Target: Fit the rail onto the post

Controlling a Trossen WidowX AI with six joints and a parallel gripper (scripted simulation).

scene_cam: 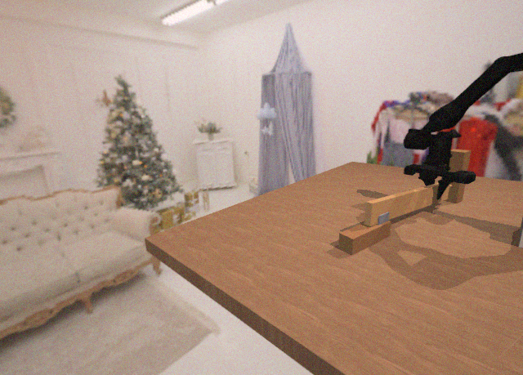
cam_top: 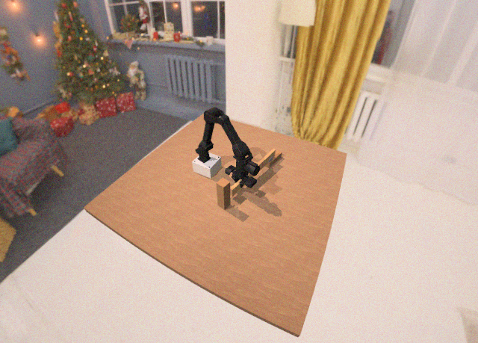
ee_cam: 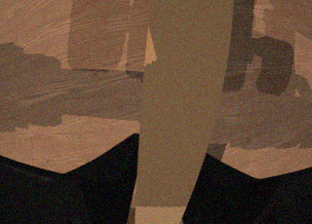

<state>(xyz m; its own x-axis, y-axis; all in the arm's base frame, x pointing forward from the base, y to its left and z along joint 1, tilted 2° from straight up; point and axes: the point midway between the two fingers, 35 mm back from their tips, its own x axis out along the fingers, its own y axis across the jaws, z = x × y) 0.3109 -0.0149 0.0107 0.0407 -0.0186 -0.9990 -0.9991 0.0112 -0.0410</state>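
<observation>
The long pale rail (cam_top: 267, 158) (scene_cam: 401, 204) (ee_cam: 185, 88) runs from the low footboard block (scene_cam: 365, 238) toward the upright post (cam_top: 222, 194) (scene_cam: 460, 160). Its far end sits over the block at the small grey bracket (scene_cam: 383, 217). My gripper (cam_top: 242, 181) (scene_cam: 437, 190) (ee_cam: 155, 141) points down and is shut on the rail near its post end. That end is raised off the table, and the rail looks about level. It lies right beside the post; whether it touches is not clear. The pegs and holes cannot be seen.
The wooden table (cam_top: 246, 254) (scene_cam: 295, 252) carries everything. The arm's white base (cam_top: 207, 165) stands beside the rail, behind the post in the top view. The arm arches over from it to the rail. Shadows of arm and rail fall on the table.
</observation>
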